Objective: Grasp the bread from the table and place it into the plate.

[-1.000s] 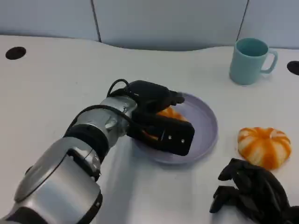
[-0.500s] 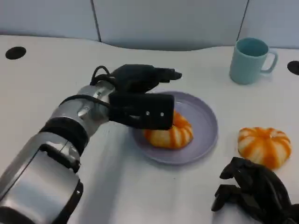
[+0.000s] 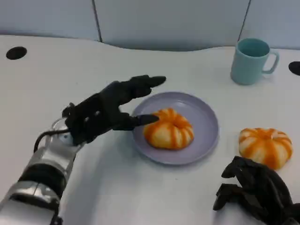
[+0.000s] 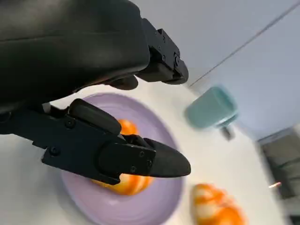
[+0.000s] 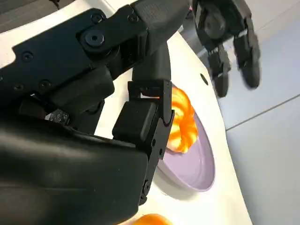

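An orange-striped bread [image 3: 168,129] lies in the lilac plate [image 3: 206,114], left of its centre. My left hand [image 3: 107,111] hovers just left of the plate with fingers spread and nothing in it; one fingertip reaches to the bread's edge. The left wrist view shows those fingers [image 4: 117,157] apart above the same bread [image 4: 127,182] and plate [image 4: 161,206]. A second striped bread [image 3: 265,146] sits on the table right of the plate. My right hand [image 3: 255,193] rests at the lower right, fingers curled, holding nothing. In the right wrist view, the right hand [image 5: 93,117] faces the bread [image 5: 183,119] in the plate [image 5: 194,164].
A teal mug [image 3: 251,60] stands at the back right, handle to the right. Two black holes mark the table, one at the far left [image 3: 16,52] and one at the right edge [image 3: 295,68]. Bare white table lies in front of the plate.
My left hand has risen from the bread, which still lies in the plate, and has drawn back to the left with its fingers spread. The right hand has not moved.
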Controlling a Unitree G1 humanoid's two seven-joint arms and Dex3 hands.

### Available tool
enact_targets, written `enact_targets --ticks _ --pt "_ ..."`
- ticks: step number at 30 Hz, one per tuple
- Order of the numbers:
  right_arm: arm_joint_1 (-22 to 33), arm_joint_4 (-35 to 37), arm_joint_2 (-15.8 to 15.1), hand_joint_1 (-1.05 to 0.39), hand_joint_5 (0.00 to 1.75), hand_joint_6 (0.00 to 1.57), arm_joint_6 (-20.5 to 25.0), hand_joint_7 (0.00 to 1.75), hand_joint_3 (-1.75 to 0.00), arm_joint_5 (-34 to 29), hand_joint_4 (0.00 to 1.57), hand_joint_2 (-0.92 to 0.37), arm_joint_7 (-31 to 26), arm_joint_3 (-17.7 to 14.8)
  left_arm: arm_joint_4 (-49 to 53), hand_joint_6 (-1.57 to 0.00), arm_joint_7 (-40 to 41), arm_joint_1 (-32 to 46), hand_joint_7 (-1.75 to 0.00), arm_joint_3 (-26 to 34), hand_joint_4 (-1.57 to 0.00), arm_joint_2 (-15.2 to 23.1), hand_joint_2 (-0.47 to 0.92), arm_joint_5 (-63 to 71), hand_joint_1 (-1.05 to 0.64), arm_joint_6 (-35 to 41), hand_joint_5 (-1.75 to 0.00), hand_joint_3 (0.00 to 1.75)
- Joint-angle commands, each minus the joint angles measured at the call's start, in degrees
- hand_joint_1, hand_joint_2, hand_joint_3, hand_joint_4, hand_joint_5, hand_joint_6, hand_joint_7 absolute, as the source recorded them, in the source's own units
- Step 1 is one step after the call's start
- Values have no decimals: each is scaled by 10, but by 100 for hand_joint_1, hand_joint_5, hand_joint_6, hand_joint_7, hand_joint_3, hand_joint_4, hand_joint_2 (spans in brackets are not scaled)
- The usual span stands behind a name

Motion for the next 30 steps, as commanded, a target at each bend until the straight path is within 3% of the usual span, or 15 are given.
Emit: enact_targets --ticks 1,6,9,15,20,25,26,27,30 --pt "0 -2 -10 -85 82 123 -2 83 0 1 143 -77 2 -4 -52 -40 -18 72 -4 38 -29 -19 92 -63 -56 -44 -57 28" --pt "3 2 -12 -87 79 124 -16 80 0 -4 144 -78 10 -3 -115 -56 -10 142 -7 65 -37 -43 92 -107 -50 -70 -98 29" --pt "3 2 -12 -87 78 126 -17 77 0 -3 145 -78 11 -3 -131 -58 -12 154 -7 70 -38 -46 92 -111 -50 -65 -105 29" --pt "9 -15 -9 -88 77 129 0 76 0 1 146 -75 -1 -3 -280 -70 -41 269 -13 91 -41 -80 92 -222 -41 13 -126 30" --pt "12 -23 -6 -88 76 130 8 75 0 2 148 -76 -6 -2 -325 -75 -55 323 -16 102 -45 -96 92 -256 -35 33 -133 32" --pt "10 -24 -7 -89 75 130 10 76 0 -1 147 -76 -7 1 -378 -80 -46 377 -22 107 -48 -109 92 -279 -39 101 -138 31" --pt "9 -22 -7 -89 76 130 9 76 0 -1 147 -76 -7 1 -386 -76 -46 385 -30 108 -46 -109 92 -282 -39 115 -143 31" --pt "8 -20 -7 -90 76 129 7 76 0 -2 147 -76 -7 1 -394 -66 -45 392 -53 109 -45 -109 92 -284 -41 128 -146 30" --pt "3 -18 -8 -90 77 130 10 75 0 -2 147 -76 -11 0 -409 -57 -45 404 -73 114 -45 -111 92 -286 -42 151 -147 29"
